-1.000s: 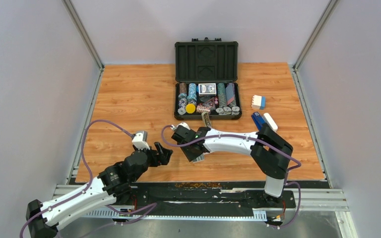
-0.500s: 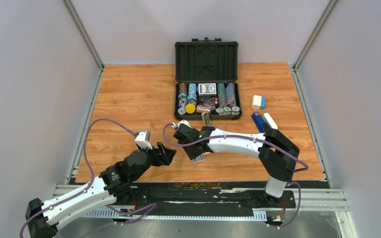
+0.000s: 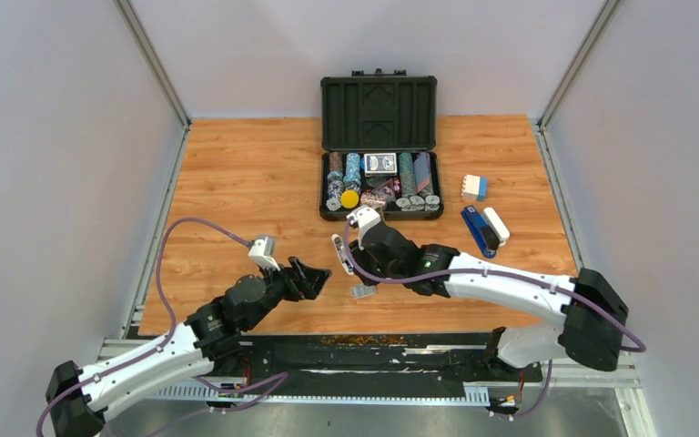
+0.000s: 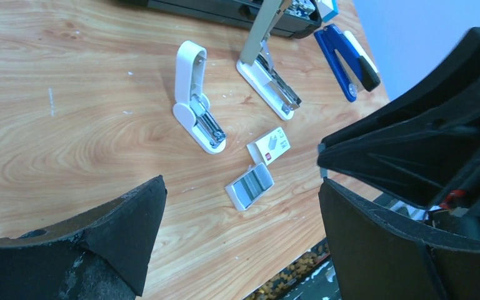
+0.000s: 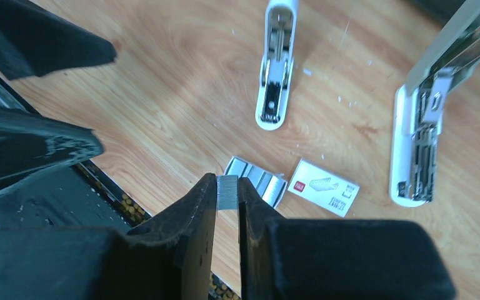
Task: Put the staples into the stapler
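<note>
My right gripper (image 5: 227,184) is shut on a short silvery staple strip (image 5: 227,194), held above the table just over the small white tray (image 5: 257,178) of staples. The box sleeve (image 5: 322,187) lies beside the tray. The grey-olive stapler (image 5: 415,144) lies hinged open to the right, its pale channel up; it also shows in the left wrist view (image 4: 267,69). In the top view the right gripper (image 3: 369,266) hides it. My left gripper (image 3: 315,277) is open and empty, left of the tray (image 4: 250,186).
A white stapler (image 4: 197,100) lies hinged open left of the olive one. A dark blue stapler (image 3: 479,229) and a white-and-blue box (image 3: 474,188) sit at the right. An open black poker-chip case (image 3: 380,109) stands behind. The table's near edge is just past the tray.
The right arm has raised its gripper, now covering the olive stapler from above. The left gripper has edged right toward the tray.
</note>
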`<state>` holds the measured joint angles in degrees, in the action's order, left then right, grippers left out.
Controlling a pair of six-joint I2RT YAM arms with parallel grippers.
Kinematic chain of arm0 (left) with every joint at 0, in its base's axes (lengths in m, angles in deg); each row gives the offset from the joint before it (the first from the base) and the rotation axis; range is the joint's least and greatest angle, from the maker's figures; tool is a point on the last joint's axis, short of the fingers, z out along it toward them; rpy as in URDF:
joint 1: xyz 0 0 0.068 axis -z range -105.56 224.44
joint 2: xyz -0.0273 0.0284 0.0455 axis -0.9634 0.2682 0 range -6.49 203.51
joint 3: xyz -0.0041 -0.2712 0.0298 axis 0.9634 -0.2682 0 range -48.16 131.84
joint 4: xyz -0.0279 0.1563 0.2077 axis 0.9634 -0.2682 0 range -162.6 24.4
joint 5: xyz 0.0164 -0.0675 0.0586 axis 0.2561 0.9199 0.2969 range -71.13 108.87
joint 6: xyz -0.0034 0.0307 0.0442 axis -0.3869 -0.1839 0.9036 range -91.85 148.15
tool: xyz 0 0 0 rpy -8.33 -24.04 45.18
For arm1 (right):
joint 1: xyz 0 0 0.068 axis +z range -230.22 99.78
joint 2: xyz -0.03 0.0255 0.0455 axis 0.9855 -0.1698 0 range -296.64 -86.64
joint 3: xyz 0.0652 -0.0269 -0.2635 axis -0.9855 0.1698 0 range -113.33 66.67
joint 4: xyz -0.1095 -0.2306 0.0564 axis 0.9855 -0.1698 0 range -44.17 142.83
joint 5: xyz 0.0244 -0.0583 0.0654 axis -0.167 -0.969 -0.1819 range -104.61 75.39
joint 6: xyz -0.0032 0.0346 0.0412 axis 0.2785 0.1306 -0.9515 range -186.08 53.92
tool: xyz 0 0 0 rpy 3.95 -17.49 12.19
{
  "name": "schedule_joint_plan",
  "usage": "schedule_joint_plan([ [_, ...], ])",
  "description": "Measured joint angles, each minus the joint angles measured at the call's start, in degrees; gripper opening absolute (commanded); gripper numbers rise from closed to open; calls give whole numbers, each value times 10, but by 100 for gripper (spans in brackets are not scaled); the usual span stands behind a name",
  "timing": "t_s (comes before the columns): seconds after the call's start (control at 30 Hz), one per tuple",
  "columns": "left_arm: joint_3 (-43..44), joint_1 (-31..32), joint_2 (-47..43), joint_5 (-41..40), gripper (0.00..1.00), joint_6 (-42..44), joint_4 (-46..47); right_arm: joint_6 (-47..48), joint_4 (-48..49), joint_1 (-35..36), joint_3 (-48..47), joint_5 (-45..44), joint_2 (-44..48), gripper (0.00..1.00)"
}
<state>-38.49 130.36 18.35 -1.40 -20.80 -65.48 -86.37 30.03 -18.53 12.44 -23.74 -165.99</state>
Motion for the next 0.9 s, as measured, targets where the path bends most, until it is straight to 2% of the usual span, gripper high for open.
schedule_joint_plan([
  [0.2,28,0,54,12,99,-27,16,40,105,-1,61,-9,92,17],
  [0.43,134,-3,142,38,99,-86,31,98,224,-1,152,-29,202,19],
  [0.67,163,-48,238,125,97,-188,112,149,331,-1,221,-42,297,19],
  [0.9,179,-58,307,201,97,-268,155,184,398,-1,266,-31,324,20],
])
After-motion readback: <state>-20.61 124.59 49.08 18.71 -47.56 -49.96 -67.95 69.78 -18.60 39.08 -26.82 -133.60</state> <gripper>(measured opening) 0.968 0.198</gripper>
